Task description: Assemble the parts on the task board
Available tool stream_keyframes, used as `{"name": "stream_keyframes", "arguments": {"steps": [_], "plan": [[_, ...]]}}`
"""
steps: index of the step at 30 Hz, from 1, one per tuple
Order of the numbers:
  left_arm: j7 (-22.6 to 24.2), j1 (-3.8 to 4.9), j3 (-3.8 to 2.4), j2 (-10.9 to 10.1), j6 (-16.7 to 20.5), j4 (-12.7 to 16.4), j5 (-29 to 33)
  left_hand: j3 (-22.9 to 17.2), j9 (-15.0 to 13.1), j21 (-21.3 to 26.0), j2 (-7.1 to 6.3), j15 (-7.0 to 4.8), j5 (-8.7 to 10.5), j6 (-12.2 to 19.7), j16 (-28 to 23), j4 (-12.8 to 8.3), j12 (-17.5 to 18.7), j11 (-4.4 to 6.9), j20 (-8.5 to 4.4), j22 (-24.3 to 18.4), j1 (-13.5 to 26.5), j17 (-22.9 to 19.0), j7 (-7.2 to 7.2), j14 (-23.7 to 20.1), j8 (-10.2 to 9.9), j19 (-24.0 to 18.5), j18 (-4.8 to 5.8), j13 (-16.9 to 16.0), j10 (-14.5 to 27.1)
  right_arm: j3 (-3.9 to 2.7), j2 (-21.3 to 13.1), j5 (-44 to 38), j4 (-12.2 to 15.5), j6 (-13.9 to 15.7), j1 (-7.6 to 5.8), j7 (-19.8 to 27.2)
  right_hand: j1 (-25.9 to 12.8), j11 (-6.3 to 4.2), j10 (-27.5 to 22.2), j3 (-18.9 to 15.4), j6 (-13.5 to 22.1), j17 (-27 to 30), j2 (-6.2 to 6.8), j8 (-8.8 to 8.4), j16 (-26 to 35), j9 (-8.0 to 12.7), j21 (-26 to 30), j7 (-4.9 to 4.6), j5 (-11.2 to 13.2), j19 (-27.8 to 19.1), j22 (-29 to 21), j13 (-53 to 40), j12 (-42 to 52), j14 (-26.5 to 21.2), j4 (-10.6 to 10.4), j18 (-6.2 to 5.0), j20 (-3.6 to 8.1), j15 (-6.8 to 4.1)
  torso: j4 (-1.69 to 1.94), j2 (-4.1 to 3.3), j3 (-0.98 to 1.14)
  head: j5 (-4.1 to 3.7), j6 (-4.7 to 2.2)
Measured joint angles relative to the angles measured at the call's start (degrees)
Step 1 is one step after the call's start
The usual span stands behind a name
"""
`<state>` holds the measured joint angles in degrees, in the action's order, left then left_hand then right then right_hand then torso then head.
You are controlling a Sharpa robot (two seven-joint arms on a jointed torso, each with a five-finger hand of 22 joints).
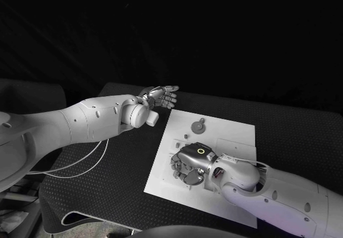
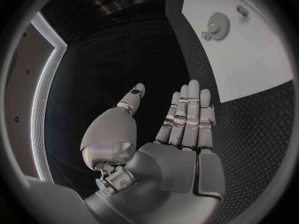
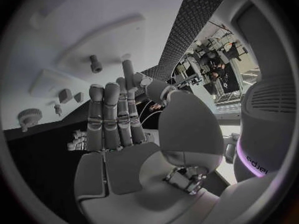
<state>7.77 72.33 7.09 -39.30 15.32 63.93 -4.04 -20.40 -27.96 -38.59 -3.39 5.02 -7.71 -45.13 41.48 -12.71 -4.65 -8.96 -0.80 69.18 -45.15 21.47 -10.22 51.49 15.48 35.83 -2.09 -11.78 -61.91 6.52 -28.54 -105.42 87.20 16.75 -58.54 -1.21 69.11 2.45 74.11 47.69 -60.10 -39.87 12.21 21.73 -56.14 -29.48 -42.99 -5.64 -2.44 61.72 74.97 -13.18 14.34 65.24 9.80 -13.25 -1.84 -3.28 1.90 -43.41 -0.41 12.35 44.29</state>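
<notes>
The white task board [image 1: 230,132] lies in the middle of the black table. A gear-shaped part [image 1: 198,127] sits near its far edge, with a small part [image 1: 186,137] just in front of it. My right hand [image 1: 189,166] hovers palm down over the board's near left area, fingers curled and most likely holding a small part. In the right wrist view that hand [image 3: 115,119] faces the board [image 3: 93,25], where a short peg [image 3: 95,63] and the gear [image 3: 28,117] stand. My left hand [image 1: 160,96] is off the board beyond its far left corner, with flat fingers [image 2: 187,117] and nothing in it.
A thin white cable [image 1: 80,167] loops over the table's left side below my left arm. The gear [image 2: 218,25] and a small round part [image 2: 241,10] show on the board [image 2: 249,59] in the left wrist view. Black mat surrounds the board.
</notes>
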Motion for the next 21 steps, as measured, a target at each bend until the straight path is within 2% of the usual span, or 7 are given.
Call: {"name": "stream_keyframes", "arguments": {"steps": [21], "plan": [[0.0, 0.0, 0.0, 0.0, -0.1, 0.0, 0.0, 0.0, 0.0, 0.0, 0.0, 0.0, 0.0, 0.0, -0.2, 0.0, 0.0, 0.0, 0.0, 0.0, 0.0, 0.1, 0.0, 0.0, 0.0, 0.0, 0.0, 0.0, 0.0, 0.14, -0.7, -0.2, -0.1, -1.4, 0.03, 0.2, 0.0, 0.0, 0.0, 0.1, 0.0, 0.1, 0.0, -0.01, 0.0, -0.1, 0.1, 0.21, 0.0, 0.1, 0.0, 0.0, 0.0, 0.2, 0.2, 0.02, -0.11, -0.02, -0.03, 0.04, -0.01, 0.2, 0.42]]}}
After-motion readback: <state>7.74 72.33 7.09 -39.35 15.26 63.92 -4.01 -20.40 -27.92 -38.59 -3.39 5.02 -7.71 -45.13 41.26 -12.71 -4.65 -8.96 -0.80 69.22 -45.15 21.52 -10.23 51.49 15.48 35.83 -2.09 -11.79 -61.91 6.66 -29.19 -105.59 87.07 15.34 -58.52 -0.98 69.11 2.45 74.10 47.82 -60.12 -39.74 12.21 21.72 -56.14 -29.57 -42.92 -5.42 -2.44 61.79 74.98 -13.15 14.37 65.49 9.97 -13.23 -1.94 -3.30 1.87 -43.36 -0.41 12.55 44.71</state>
